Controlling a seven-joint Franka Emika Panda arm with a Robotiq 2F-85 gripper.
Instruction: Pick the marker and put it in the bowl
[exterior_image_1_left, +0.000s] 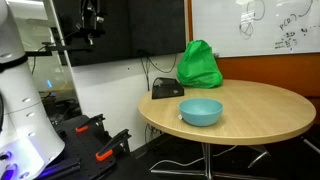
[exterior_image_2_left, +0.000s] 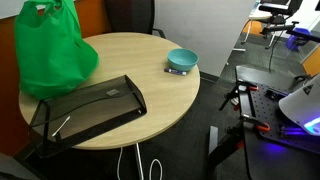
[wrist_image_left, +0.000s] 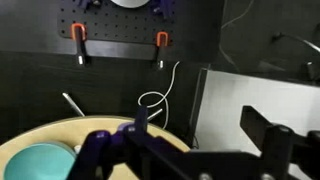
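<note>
The smooth, round, light blue-teal bowl (exterior_image_2_left: 182, 60) sits right of centre in an exterior view, close to the edge of the round pale wooden table (exterior_image_2_left: 120, 60). A small white-and-bluish piece, apparently the thin white marker (exterior_image_2_left: 176, 72), lies on the table touching the bowl's lower left side; it is too small to be certain. A bright green bag (exterior_image_2_left: 50, 50) fills the upper left, just above a black wire tray (exterior_image_2_left: 85, 108). The black robot gripper (wrist_image_left: 195, 130) spans the bottom of the wrist view, its fingers spread wide with nothing between them. The bowl is in the lower left corner there.
</note>
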